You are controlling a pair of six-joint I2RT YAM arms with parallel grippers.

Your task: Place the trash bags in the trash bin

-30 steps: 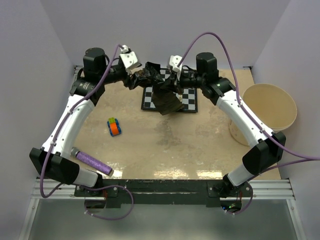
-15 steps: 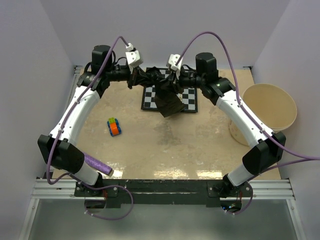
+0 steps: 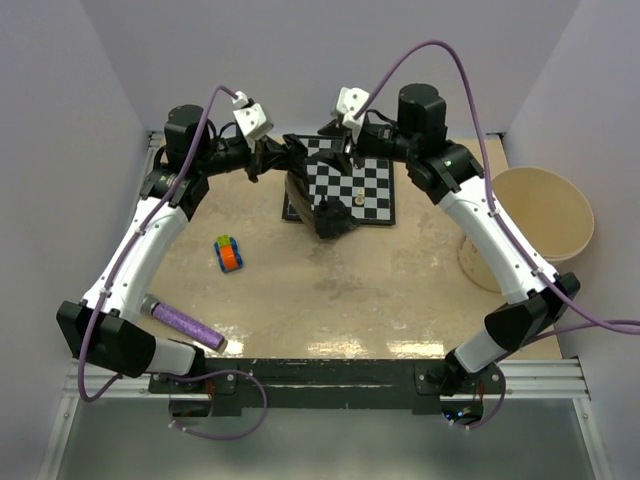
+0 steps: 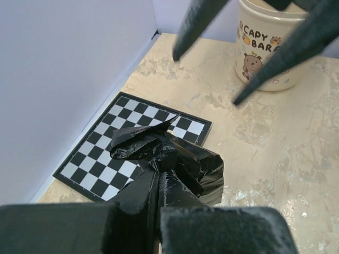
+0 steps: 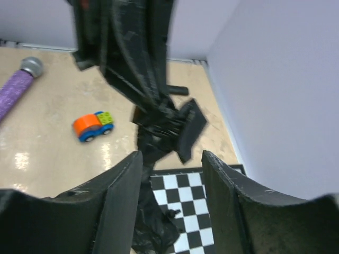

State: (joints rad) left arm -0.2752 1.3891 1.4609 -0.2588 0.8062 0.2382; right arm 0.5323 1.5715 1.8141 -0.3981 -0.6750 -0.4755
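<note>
The trash bag (image 3: 326, 214) is a crumpled black film bundle. It hangs from my left gripper (image 3: 272, 158) over the left edge of the chessboard. In the left wrist view the left gripper (image 4: 159, 177) is shut on the bag's (image 4: 175, 159) neck. My right gripper (image 3: 340, 148) is just right of the bag. In its own view the right gripper (image 5: 172, 177) is open, and nothing is between its fingers (image 5: 116, 206). There the bag (image 5: 159, 132) dangles ahead of them. The trash bin (image 3: 540, 212), a cream bucket, stands at the far right, printed side showing (image 4: 267, 47).
A chessboard (image 3: 365, 185) lies at the back centre with a small piece (image 3: 358, 197) on it. An orange and blue toy car (image 3: 230, 253) sits left of centre. A purple textured roll (image 3: 185, 325) lies by the left arm's base. Walls close in the back and both sides.
My left gripper has shut on the bag. My right gripper has opened and let go of it. The bag has sagged to the board's left, uncovering the squares.
</note>
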